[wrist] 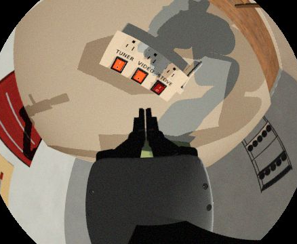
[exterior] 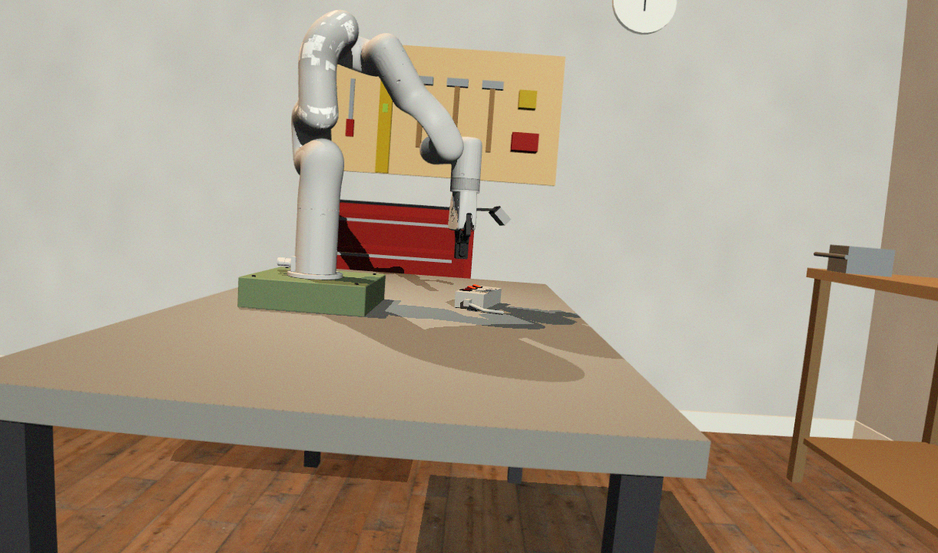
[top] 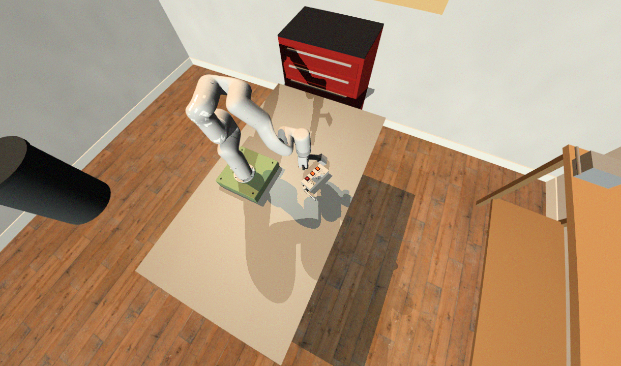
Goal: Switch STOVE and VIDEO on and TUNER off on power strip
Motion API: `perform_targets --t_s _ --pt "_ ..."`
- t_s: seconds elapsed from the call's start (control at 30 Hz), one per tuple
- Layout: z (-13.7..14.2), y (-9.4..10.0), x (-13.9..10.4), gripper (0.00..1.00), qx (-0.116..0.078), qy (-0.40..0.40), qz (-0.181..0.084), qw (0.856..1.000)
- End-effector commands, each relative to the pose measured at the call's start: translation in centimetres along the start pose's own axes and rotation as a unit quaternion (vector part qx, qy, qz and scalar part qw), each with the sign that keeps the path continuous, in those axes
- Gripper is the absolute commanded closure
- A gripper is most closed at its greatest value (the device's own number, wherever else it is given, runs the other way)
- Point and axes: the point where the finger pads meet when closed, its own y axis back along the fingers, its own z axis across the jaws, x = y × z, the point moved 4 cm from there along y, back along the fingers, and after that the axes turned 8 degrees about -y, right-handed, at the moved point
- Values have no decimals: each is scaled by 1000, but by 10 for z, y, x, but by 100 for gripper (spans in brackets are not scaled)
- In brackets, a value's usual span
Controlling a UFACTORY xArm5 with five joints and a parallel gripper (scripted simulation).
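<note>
A cream power strip (top: 316,177) (exterior: 478,296) (wrist: 145,64) lies flat on the table, right way up, with a short grey cable at one end. In the wrist view its three switches read TUNER (wrist: 119,65), VIDEO (wrist: 140,76) and STOVE (wrist: 158,88). The TUNER and VIDEO rockers glow bright orange; the STOVE rocker is darker red. My gripper (wrist: 145,116) (top: 303,166) (exterior: 462,253) is shut and empty. It hangs above the table, just to the robot-base side of the strip, not touching it.
The arm's green base block (top: 248,175) (exterior: 310,291) stands on the table beside the strip. A red drawer cabinet (top: 328,56) (exterior: 389,233) stands behind the table's far end. A wooden side shelf (exterior: 884,289) is off to the right.
</note>
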Motion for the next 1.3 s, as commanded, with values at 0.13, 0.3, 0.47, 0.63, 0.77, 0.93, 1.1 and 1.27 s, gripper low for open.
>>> perform_targets --t_s 0.13,0.3,0.47,0.63,0.77,0.93,1.1,1.27 --pt "0 1 1 100 0 0 2 1000" --pt "0 -10 -1 100 0 0 2 1000" --pt "2 -26 -5 100 0 0 1 1000" --pt "2 -26 -5 100 0 0 1 1000" --pt "2 -26 -5 100 0 0 1 1000" --pt "2 -26 -5 100 0 0 1 1000" --pt "2 -26 -5 100 0 0 1 1000" --pt "2 -26 -5 100 0 0 1 1000"
